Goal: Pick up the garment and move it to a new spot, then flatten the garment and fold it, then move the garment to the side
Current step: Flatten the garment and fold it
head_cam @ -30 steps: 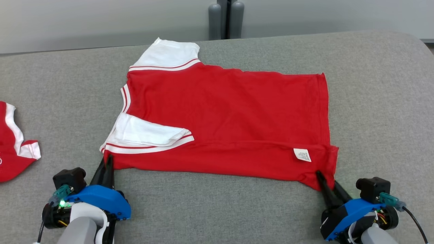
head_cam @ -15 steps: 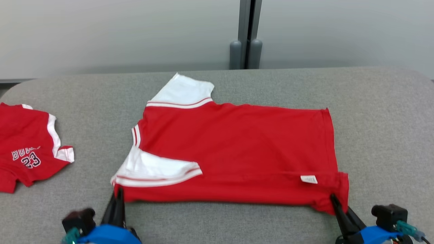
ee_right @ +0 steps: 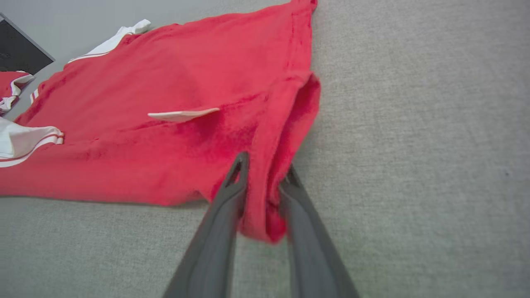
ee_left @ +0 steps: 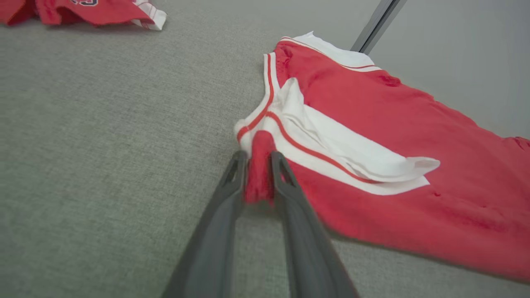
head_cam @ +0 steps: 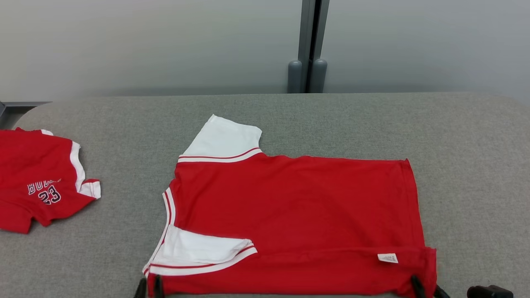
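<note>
The garment (head_cam: 298, 211) is a red shirt with white, red-striped sleeves, spread on the grey padded table (head_cam: 352, 120) with its near edge folded over and a white tag (head_cam: 388, 258) showing. My left gripper (ee_left: 259, 159) is shut on the garment's near left corner, by the folded white sleeve (ee_left: 343, 145); its tips (head_cam: 148, 288) show at the head view's bottom edge. At the near right corner my right gripper (ee_right: 265, 167) is shut on the red hem (ee_right: 269, 194), with its tips (head_cam: 424, 289) at the bottom right of the head view.
A second red shirt (head_cam: 37, 182), printed with white-outlined lettering and the number 23, lies at the table's left edge and also appears (ee_left: 83, 12) in the left wrist view. A grey wall with a dark post (head_cam: 308, 45) stands behind the table.
The head camera has tilted up, so both grippers have slid to the bottom edge. Both grippers have shut on the garment's near corners.
</note>
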